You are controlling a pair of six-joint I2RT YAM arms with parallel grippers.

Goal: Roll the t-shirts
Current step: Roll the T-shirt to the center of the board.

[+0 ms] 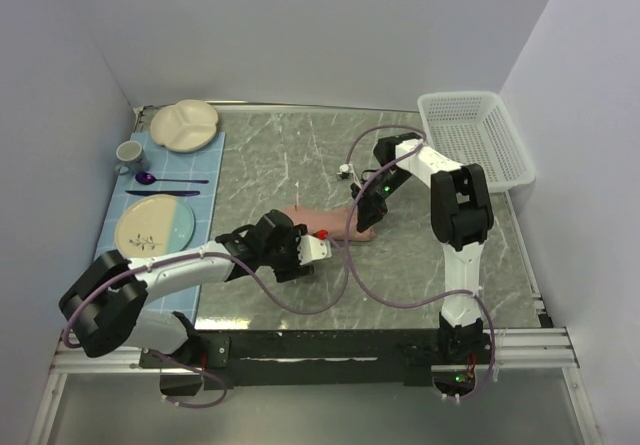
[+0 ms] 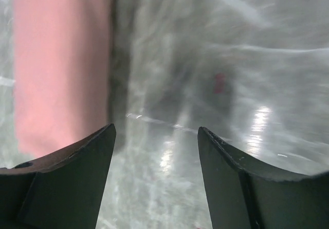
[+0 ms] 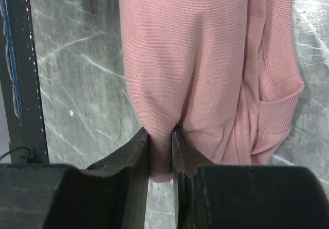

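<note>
The salmon-pink t-shirt [image 1: 322,221] lies bunched into a long roll in the middle of the marble table [image 1: 290,160]. My right gripper [image 1: 368,215] is at its right end, shut on a fold of the t-shirt [image 3: 190,59]; a sleeve cuff hangs at the right in that view. My left gripper [image 1: 322,249] is at the near side of the roll, open and empty; in the left wrist view [image 2: 157,131] the t-shirt [image 2: 61,64] lies to the left of the jaws. The chest print is hidden.
A white basket [image 1: 474,137] stands at the back right. A blue mat [image 1: 205,180] at the left holds a divided plate [image 1: 184,125], a cup [image 1: 129,153], a purple spoon [image 1: 160,179] and a blue-and-cream plate [image 1: 154,227].
</note>
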